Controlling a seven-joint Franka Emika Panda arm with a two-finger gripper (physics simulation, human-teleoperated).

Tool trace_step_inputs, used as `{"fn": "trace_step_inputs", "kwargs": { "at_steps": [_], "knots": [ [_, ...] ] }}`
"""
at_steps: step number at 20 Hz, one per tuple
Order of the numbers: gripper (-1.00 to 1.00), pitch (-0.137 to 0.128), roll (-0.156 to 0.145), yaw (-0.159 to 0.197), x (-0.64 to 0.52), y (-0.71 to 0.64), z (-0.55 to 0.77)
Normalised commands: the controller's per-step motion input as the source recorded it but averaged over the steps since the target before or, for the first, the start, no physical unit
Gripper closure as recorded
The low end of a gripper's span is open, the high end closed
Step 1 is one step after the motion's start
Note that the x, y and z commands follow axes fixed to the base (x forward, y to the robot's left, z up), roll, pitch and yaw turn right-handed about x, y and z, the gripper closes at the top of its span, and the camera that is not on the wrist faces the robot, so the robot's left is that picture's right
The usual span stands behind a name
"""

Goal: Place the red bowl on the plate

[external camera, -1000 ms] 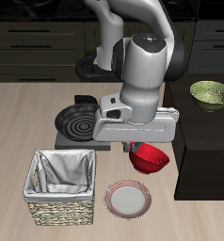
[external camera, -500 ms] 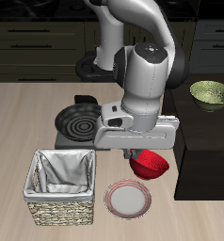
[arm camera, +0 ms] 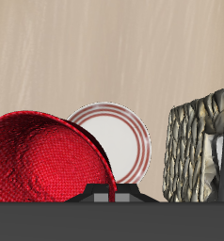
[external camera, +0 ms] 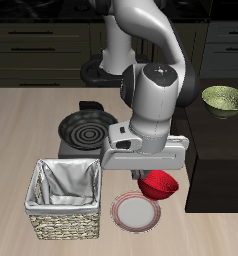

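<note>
Showing are two bowls, one red (external camera: 160, 185) and one green (external camera: 224, 99), one plate (external camera: 136, 211), one basket (external camera: 64, 199), one pan (external camera: 85, 127).

1. The robot's arm (external camera: 141, 40) is built of glossy silver-grey rounded tubular links.
2. A bulky rounded grey wrist housing (external camera: 156, 95) carries a black joint band at its 2 o'clock side.
3. Below it sits a flat, light grey rectangular hand block (external camera: 146, 152) with darker grey recessed panels.
4. In the wrist view, a dark grey gripper body edge (arm camera: 112, 213) shows a small lighter square.
</note>
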Motion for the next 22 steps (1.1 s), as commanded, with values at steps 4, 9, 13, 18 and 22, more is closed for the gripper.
{"fn": "trace_step_inputs", "kwargs": {
  "at_steps": [4, 9, 13, 18, 22],
  "knots": [
    [1.00, 0.019, 0.010, 0.011, 0.01, 0.08, -0.21],
    [1.00, 0.019, -0.001, 0.014, 0.04, -0.01, -0.18],
    [1.00, 0.007, -0.009, 0.003, 0.04, -0.04, -0.08],
    [1.00, 0.018, -0.033, 0.016, 0.12, -0.15, -0.19],
    [1.00, 0.019, -0.033, 0.031, 0.08, -0.13, -0.20]
  ]
}}
